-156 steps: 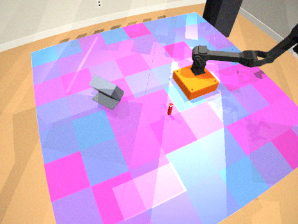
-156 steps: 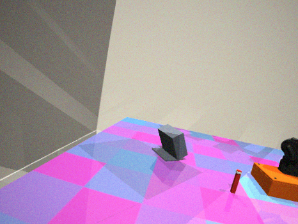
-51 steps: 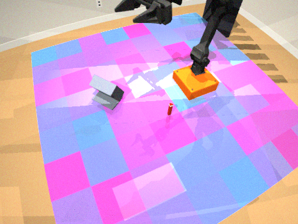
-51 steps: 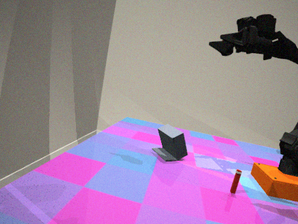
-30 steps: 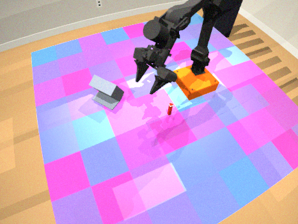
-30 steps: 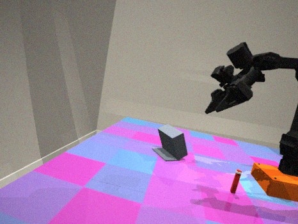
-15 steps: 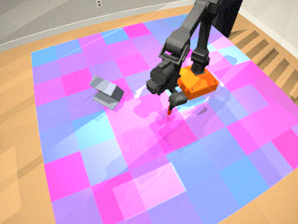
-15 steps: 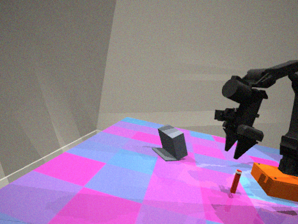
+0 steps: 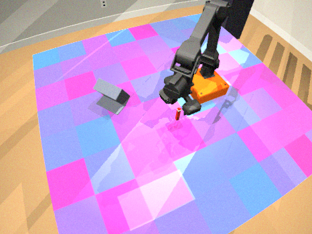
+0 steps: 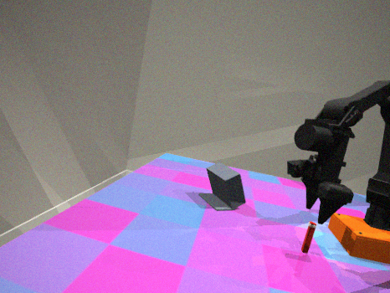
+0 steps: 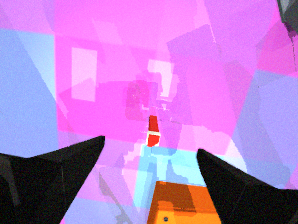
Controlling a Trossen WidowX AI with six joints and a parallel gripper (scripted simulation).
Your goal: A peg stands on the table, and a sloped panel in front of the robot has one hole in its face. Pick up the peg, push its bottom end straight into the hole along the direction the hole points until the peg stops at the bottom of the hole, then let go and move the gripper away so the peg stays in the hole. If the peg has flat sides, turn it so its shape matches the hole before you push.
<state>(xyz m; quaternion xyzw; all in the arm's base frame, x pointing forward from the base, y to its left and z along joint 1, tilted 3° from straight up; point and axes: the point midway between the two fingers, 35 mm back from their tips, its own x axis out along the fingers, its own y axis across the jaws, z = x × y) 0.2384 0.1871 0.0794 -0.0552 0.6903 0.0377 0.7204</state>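
The red peg (image 9: 177,114) (image 10: 309,238) (image 11: 153,123) stands upright on the table, with a pale band near its top. My gripper (image 9: 176,105) (image 10: 315,215) is open and empty, pointing down with its fingertips above the peg and a little to the robot-base side. In the wrist view the peg's top shows between the two spread fingertips, lower than them and not touched. The grey sloped panel (image 9: 108,88) (image 10: 226,186) stands away from the peg, left of it in the top and exterior views; a corner shows at the wrist view's top right. Its hole cannot be made out.
The orange base block (image 9: 211,87) (image 10: 363,243) (image 11: 182,200) of the arm stands close behind the peg. The panel's flat grey foot (image 9: 112,105) (image 10: 215,203) lies on the table under its sloped part. The table (image 9: 100,135) has a pink, blue and purple checkered top.
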